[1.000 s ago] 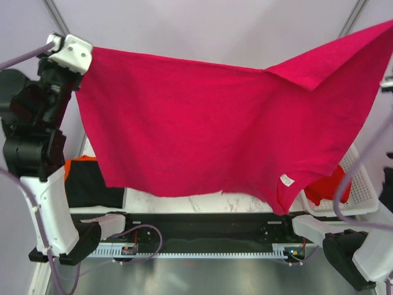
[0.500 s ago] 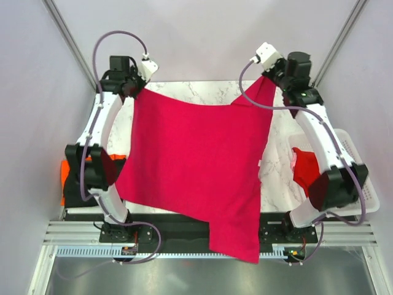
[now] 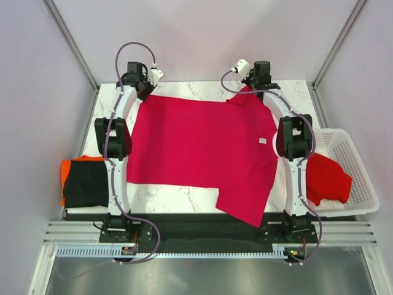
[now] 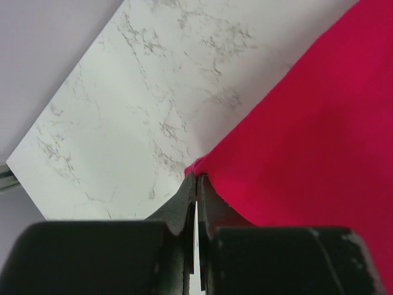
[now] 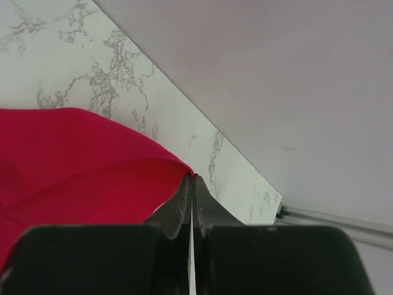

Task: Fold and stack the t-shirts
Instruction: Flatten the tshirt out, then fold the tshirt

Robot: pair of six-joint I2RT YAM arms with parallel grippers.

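Observation:
A crimson-pink t-shirt (image 3: 199,147) lies spread on the marble table (image 3: 202,88), one part hanging over the near edge. My left gripper (image 3: 142,93) is shut on its far left corner (image 4: 198,167). My right gripper (image 3: 250,91) is shut on its far right corner (image 5: 184,171). A folded black t-shirt (image 3: 87,182) lies on an orange one (image 3: 69,167) at the left. A red t-shirt (image 3: 325,179) lies in the basket at the right.
A white lattice basket (image 3: 359,166) stands at the table's right edge. Bare marble (image 4: 123,117) shows beyond the shirt's far edge, close to the back wall (image 5: 276,74). Both arms stretch far over the table.
Both grippers have moved away and down with the crimson-pink t-shirt. It hung in the air before; now it lies spread flat on the table.

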